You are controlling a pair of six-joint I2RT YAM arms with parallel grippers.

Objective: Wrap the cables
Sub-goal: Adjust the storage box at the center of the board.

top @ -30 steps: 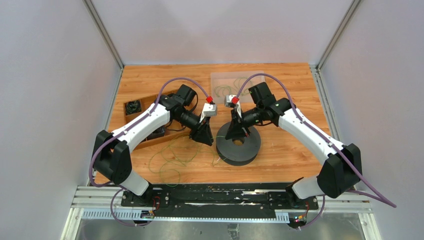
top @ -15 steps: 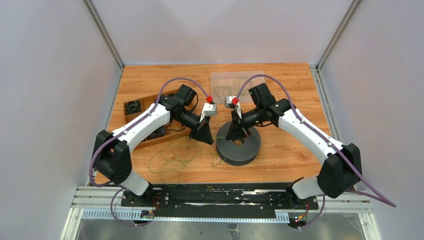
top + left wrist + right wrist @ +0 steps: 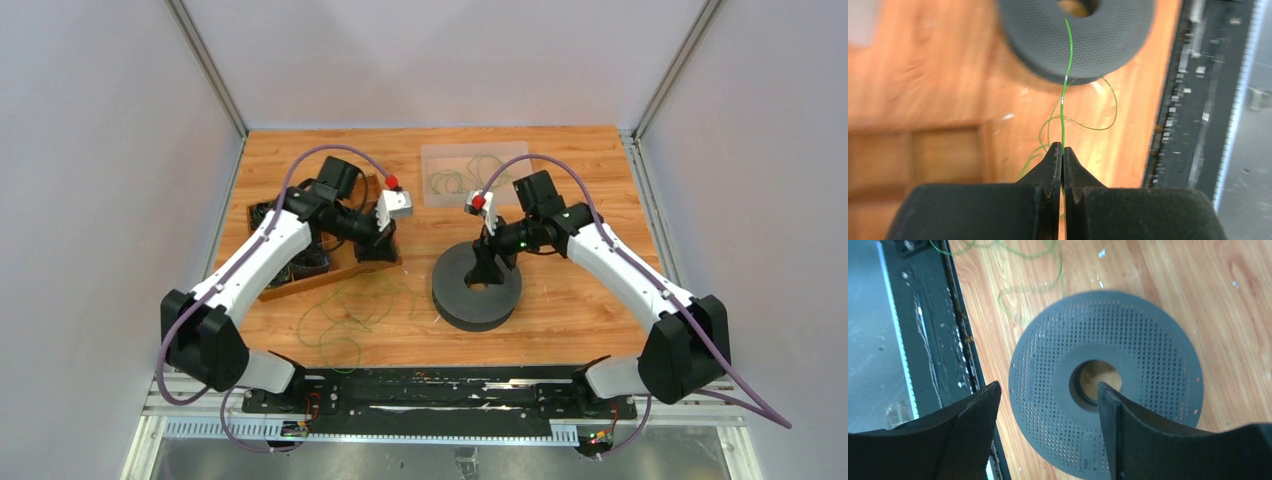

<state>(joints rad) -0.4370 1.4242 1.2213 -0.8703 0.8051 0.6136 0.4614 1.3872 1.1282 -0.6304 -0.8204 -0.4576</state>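
1. The left gripper [image 3: 1062,150] is pinched tight on one thin green wire of the cables [image 3: 350,312]. Its jaws meet with no gap, and it hangs over the right end of the wooden tray [image 3: 320,282].
2. In the left wrist view, the held wire runs straight from the fingertips toward the grey reel [image 3: 477,290]. Its far end sticks out in the air, short of the reel.
3. The rest of that wire lies in loose loops on the tabletop [image 3: 580,170], between the tray and the near edge, just left of the reel.
4. The right gripper [image 3: 1048,387] hovers above the reel with its fingers spread wide and nothing between them.
5. The reel lies flat near the middle of the tabletop, toward the near edge.
6. More green loops lie in a clear pouch [image 3: 428,152] at the middle of the far edge.
7. The tray sits along the left edge and holds black cord bundles [image 3: 264,213].
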